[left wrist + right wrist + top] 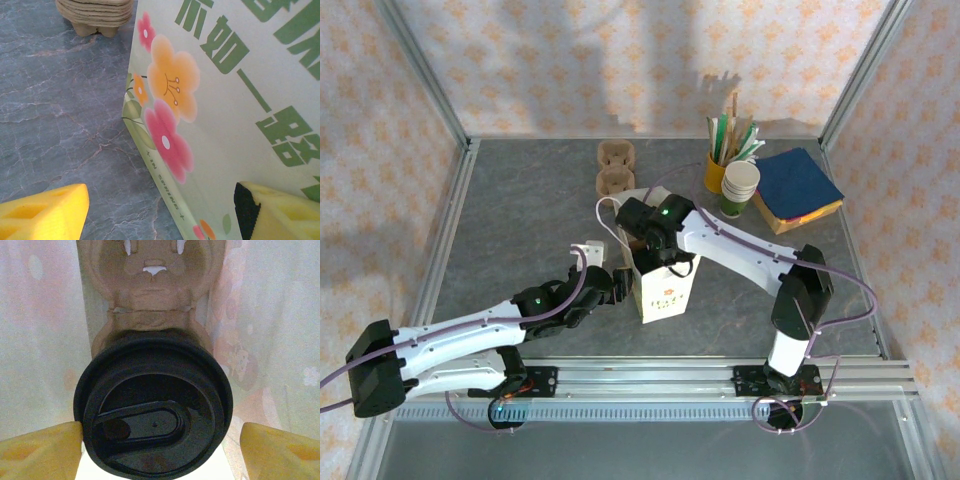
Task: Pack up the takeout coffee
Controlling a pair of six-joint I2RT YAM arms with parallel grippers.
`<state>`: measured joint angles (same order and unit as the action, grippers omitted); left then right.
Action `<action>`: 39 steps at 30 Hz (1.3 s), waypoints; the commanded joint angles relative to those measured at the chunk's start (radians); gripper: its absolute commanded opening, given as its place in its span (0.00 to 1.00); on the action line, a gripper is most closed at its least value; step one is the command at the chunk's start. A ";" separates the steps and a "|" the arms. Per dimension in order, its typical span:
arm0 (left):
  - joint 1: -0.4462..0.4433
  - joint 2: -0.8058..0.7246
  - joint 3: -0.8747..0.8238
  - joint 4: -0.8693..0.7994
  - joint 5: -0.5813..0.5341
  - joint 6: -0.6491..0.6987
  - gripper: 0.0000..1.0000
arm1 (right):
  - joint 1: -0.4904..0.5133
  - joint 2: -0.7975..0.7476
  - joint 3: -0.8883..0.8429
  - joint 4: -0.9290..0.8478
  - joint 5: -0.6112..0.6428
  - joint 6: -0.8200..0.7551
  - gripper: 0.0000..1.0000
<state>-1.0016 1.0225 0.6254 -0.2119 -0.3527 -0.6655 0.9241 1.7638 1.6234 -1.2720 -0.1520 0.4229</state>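
The takeout coffee shows from above in the right wrist view as a round black lid (152,402). It stands in a brown pulp carrier (150,295) inside the flower-printed paper bag (662,290). My right gripper (160,442) reaches down into the bag's mouth and is open around the lid. Its left finger (40,450) is at the rim and its right finger (280,450) stands apart from it. My left gripper (616,283) is open at the bag's (225,100) left corner. One finger (285,210) lies against the printed face, the other (45,210) over the table.
A stack of pulp carriers (615,167) sits at the back centre. A yellow cup of sticks and straws (718,170), a stack of lidless cups (740,186) and blue napkins (798,185) stand at the back right. Metal frame posts line the table's sides.
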 commanded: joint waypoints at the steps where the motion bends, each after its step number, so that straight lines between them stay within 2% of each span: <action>1: -0.010 0.013 0.012 0.005 -0.029 -0.012 0.78 | 0.005 -0.042 0.038 -0.032 0.032 0.018 0.81; 39: -0.011 -0.011 0.009 -0.003 -0.039 -0.016 0.78 | 0.005 -0.101 0.168 -0.007 0.043 0.043 0.80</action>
<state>-1.0016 1.0290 0.6254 -0.2123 -0.3576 -0.6655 0.9241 1.7042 1.7538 -1.2861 -0.1406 0.4496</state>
